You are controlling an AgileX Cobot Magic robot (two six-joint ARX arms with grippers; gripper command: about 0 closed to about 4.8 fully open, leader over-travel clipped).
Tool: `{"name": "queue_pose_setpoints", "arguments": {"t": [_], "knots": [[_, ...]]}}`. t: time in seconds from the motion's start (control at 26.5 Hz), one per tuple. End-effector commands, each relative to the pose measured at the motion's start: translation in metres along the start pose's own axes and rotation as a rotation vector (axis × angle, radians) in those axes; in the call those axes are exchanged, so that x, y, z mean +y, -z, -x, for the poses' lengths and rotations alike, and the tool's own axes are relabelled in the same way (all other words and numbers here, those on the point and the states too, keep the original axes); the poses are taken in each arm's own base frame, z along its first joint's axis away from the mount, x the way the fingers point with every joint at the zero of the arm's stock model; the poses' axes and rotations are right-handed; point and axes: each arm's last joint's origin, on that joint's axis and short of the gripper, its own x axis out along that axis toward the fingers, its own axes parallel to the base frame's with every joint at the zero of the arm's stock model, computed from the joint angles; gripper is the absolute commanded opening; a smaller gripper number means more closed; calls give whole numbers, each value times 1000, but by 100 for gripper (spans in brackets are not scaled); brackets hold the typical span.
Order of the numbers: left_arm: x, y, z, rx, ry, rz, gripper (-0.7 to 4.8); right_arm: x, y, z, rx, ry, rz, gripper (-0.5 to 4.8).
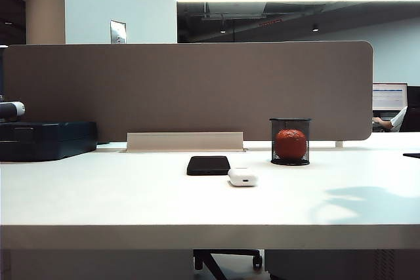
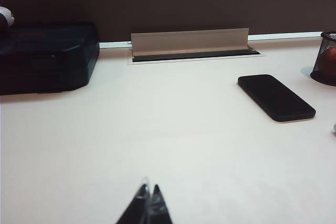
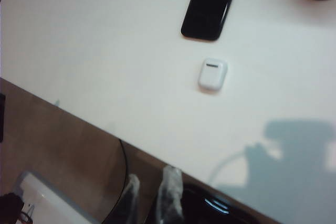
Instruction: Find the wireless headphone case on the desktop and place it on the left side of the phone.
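The wireless headphone case (image 1: 242, 177) (image 3: 212, 74) is a small white pebble lying on the white desktop (image 1: 131, 195), just right of the near end of the black phone (image 1: 209, 165) (image 2: 275, 97) (image 3: 211, 4) and apart from it. My right gripper (image 3: 151, 182) hovers over the desk's front edge, well short of the case, with a narrow gap between its fingers and nothing in them. My left gripper (image 2: 148, 188) is shut, tips together over bare desktop, far from the phone. Neither gripper shows in the exterior view.
A black mesh cup holding an orange ball (image 1: 290, 141) (image 2: 326, 59) stands right of the phone. A dark blue box (image 1: 46, 139) (image 2: 44, 56) sits at the far left. A cable flap (image 1: 185, 141) and the grey-brown partition (image 1: 184, 90) close the back.
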Motion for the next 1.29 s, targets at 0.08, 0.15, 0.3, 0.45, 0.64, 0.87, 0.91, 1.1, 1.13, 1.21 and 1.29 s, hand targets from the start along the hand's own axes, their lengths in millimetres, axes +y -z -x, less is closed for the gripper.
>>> {"name": "queue_pose_setpoints", "arguments": {"t": [0.08, 0.15, 0.3, 0.45, 0.64, 0.87, 0.91, 1.1, 1.13, 1.21, 1.29], "knots": [[0, -1, 0, -8, 2, 0, -5, 10, -10, -18, -13, -48, 23, 56], [0, -1, 0, -9, 1, 0, -5, 11, -12, -26, 3, -59, 24, 79], [0, -1, 0, -9, 2, 0, -5, 14, -16, -63, 83, -15, 35, 163], [0, -1, 0, -9, 1, 0, -5, 12, -18, -81, 116, 3, 33, 180], [0, -1, 0, -8, 3, 0, -5, 7, -21, -105, 155, 36, 17, 182], [0, -1, 0, -7, 3, 0, -5, 7, -20, -140, 210, 94, 24, 236], [0, -1, 0, -7, 2, 0, -5, 5, -20, -146, 213, 108, 12, 247], [0, -1, 0, -7, 5, 0, -5, 7, -20, -184, 196, 189, -38, 276], [0, -1, 0, -8, -2, 0, -5, 7, -20, -187, 191, 186, -43, 276], [0, -1, 0, -6, -5, 0, -5, 11, -20, -201, 162, 211, -68, 281], [0, -1, 0, -7, -5, 0, -5, 12, -20, -207, 135, 252, -66, 312]]}}
